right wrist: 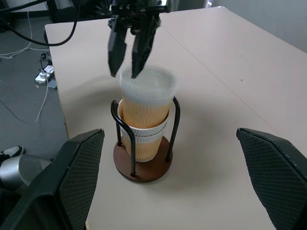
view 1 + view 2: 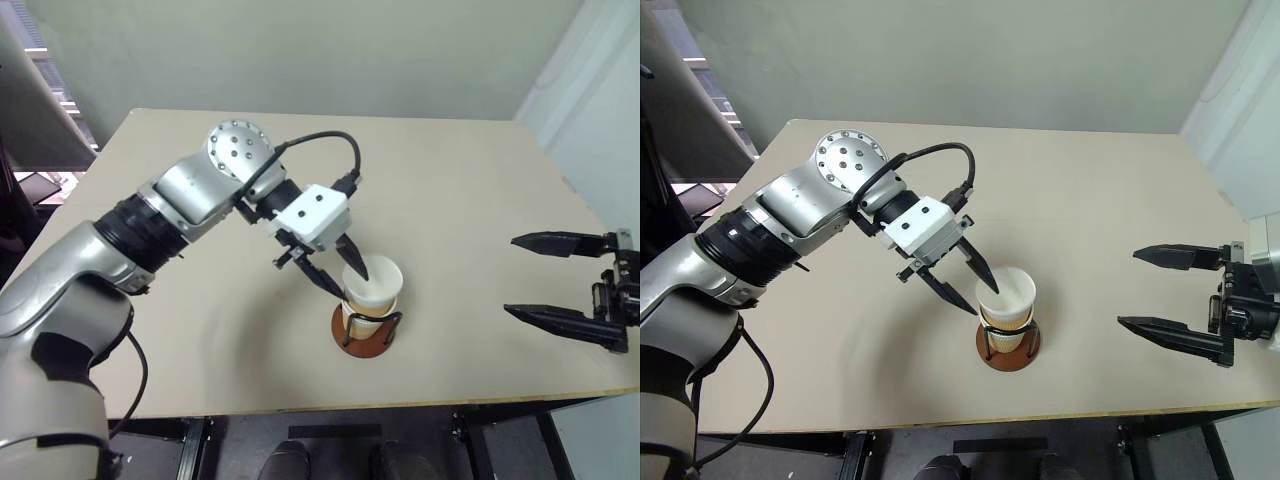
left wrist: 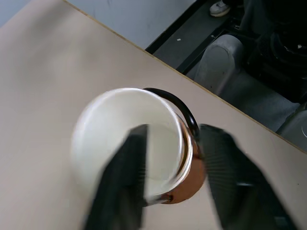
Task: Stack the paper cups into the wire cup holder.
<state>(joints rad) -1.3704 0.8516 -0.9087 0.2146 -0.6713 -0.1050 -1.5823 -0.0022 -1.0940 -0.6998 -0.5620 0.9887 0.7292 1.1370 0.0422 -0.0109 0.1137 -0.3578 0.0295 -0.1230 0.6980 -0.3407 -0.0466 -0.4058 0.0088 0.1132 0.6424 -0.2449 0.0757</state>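
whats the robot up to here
It is stacking paper cups into a wire cup holder on a tan table. The left gripper is at the top cup, one finger inside its rim and one outside, jaws apart. That cup sits nested in the cups already in the holder. The right gripper waits open and empty off to the side.

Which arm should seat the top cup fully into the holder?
Probably left. Its end effector straddles the top cup's rim, one finger inside, directly over the wire cup holder. The right end effector hangs open, well off to the side.
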